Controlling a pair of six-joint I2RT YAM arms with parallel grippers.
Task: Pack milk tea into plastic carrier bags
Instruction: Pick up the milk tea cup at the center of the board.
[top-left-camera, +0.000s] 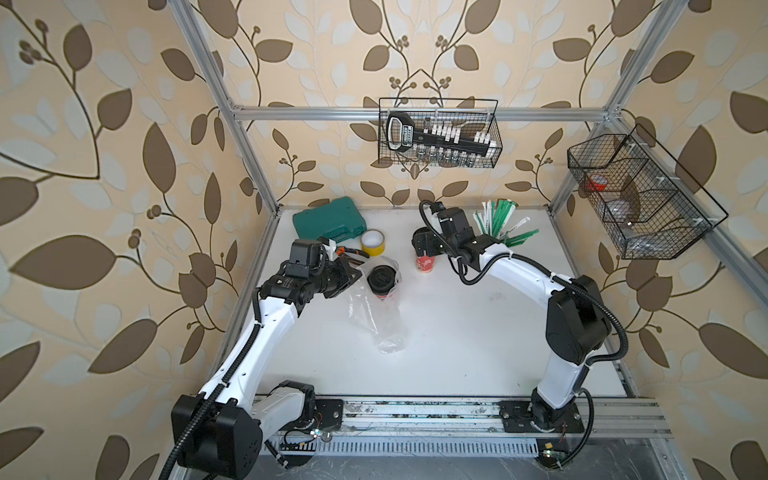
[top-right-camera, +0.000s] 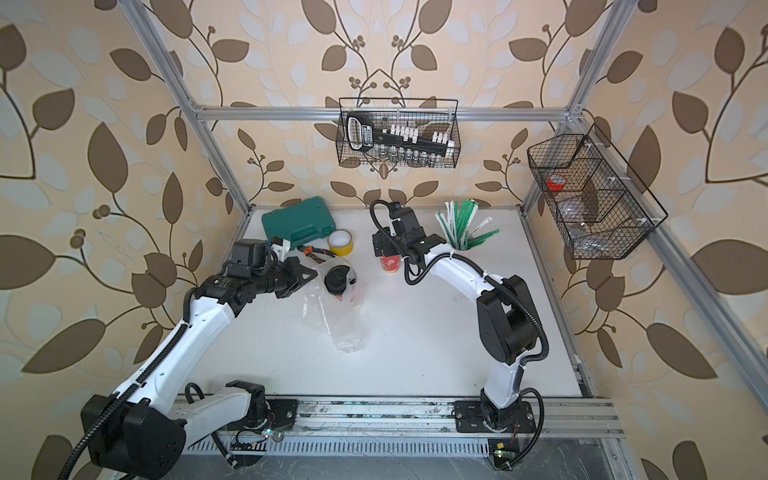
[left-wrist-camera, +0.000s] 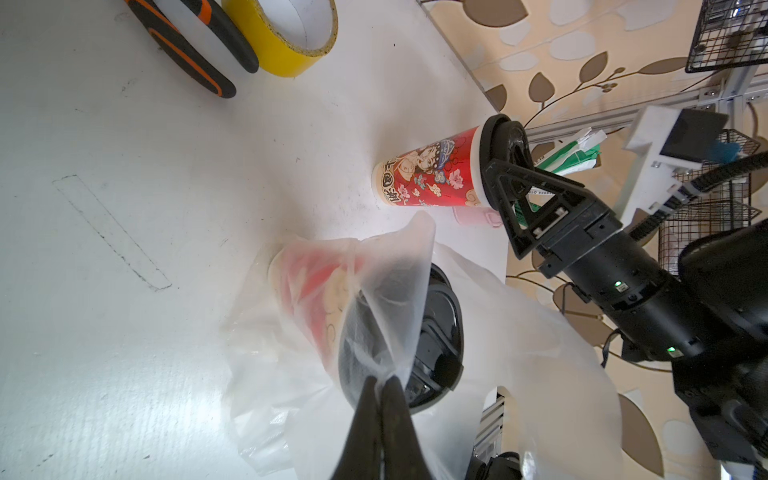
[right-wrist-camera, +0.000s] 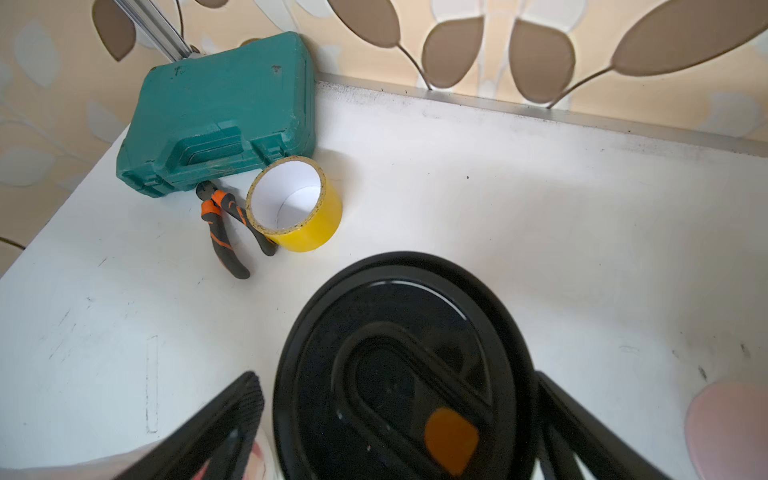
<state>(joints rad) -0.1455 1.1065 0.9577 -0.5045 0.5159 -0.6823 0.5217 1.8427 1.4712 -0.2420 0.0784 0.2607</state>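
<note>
Pinching a fold at the mouth of the plastic bag (left-wrist-camera: 291, 365), the left gripper (left-wrist-camera: 381, 386) has its jaws pressed together on the film and holds that edge up beside the bagged cup (top-left-camera: 380, 282). The right gripper (top-left-camera: 424, 248) is spread wide and straddles the free cup (top-left-camera: 424, 266) at its black lid (right-wrist-camera: 395, 332). The right wrist view shows a thin gap at one finger; whether the other finger touches I cannot tell. Both cups stand upright on the white tabletop (top-left-camera: 457, 332), long axes vertical, wide tops up, narrow bases down. In both top views the bagged cup sits just left of the frame's centre, and the free cup stands apart from it, above and to the right. The bag's long axis runs from its cup toward the lower middle of the frame, where its crumpled end lies flat. The cups are red with pale printed figures and flowers. The bag is thin, clear and wrinkled, and the red shows blurred through it
</note>
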